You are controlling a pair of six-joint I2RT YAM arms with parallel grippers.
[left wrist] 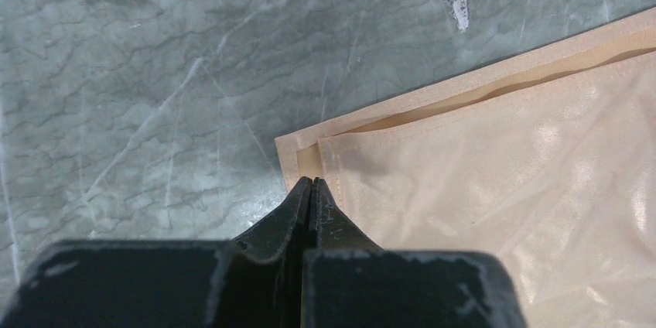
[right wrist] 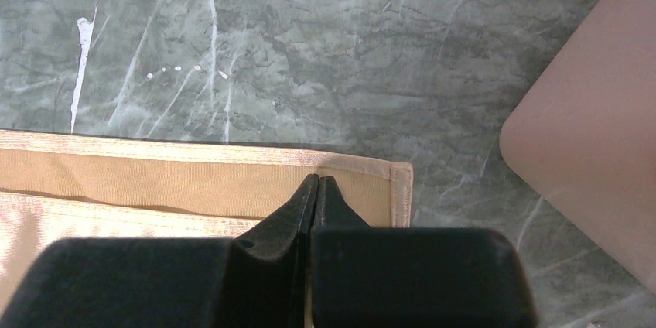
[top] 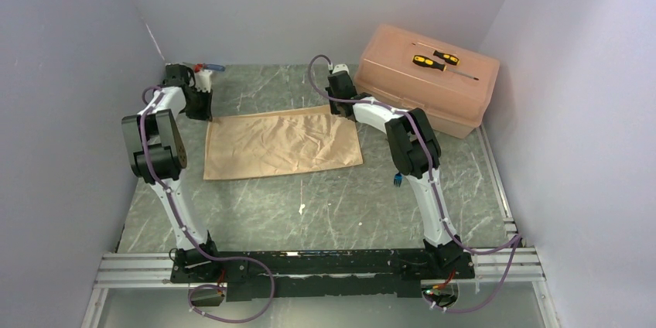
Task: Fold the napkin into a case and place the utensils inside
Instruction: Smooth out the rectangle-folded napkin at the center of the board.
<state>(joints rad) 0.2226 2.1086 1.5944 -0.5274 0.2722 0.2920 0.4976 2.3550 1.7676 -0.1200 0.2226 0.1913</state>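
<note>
Green marbled desk [top: 325, 204] carries a folded, shiny peach-orange cloth napkin [top: 282, 146]; left end effector [left wrist: 312, 182] and right end effector [right wrist: 319, 179], jaws closed tight, are each at a far corner.

The napkin [top: 282, 145] lies flat in the middle of the table [top: 309, 204]; the left gripper [left wrist: 311, 182] is at its far left corner, the right gripper [right wrist: 318, 179] at its far right corner; a box [top: 433, 100] stands at the far right, two screwdrivers [top: 428, 63] on its lid.
</note>
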